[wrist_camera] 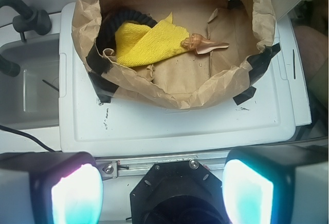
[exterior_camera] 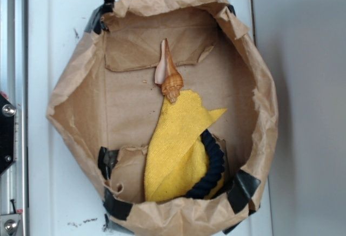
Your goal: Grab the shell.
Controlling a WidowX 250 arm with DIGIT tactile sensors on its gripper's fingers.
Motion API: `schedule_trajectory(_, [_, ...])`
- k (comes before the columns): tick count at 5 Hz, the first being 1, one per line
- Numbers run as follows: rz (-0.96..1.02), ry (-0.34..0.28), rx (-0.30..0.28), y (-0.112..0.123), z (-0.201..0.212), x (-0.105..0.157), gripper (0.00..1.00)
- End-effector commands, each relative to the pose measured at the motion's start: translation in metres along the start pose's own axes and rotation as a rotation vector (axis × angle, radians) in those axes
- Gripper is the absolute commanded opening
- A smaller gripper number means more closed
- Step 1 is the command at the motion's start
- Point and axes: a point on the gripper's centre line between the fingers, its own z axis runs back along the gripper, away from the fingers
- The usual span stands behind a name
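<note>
Shell [wrist_camera: 203, 44] is far ahead of your claw [wrist_camera: 162, 190], which sits at the bottom edge of the wrist view with its two fingers [wrist_camera: 77, 193] spread wide and nothing between them. Between the claw and the shell you have the white lid [wrist_camera: 169, 126] of the bench and then the near wall of the brown paper bag [wrist_camera: 169, 88], so you must go forward and over this wall before you descend.

In the wrist view the shell lies almost across your line of approach: the orange-brown ribbed body points left and the pale spike points right, a little toward you. In the exterior view the same shell [exterior_camera: 168, 76] lies nearly along the picture's height, spike up. I judge that you should close across the thick ribbed body, with the fingers turned so that they cross the long axis.

The body end touches the corner of the yellow cloth [wrist_camera: 146, 41], and the dark blue rope [wrist_camera: 121, 18] curls behind the cloth, well apart from the shell. The bag floor is creased paper with a loose flap near the spike. The walls stand high all around, so room for the open fingers is limited.
</note>
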Motion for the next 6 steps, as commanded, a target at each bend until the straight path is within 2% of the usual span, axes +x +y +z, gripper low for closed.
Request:
schedule_trajectory(1, [0.0,0.0,0.0,0.0,0.0,0.0,1.0])
schedule_trajectory(2, [0.092,0.006,-0.037,-0.012,0.0,0.039,1.0])
schedule_trajectory(3, [0.214,-0.01,-0.047,-0.011,-0.004,0.077,1.0])
schedule_trajectory(4, [0.462,-0.074,-0.062,0.002,-0.023,0.102,1.0])
schedule_trajectory(5, [0.704,-0.158,-0.038,0.019,-0.044,0.114,1.0])
schedule_trajectory(6, [0.855,-0.147,-0.007,0.033,-0.074,0.12,1.0])
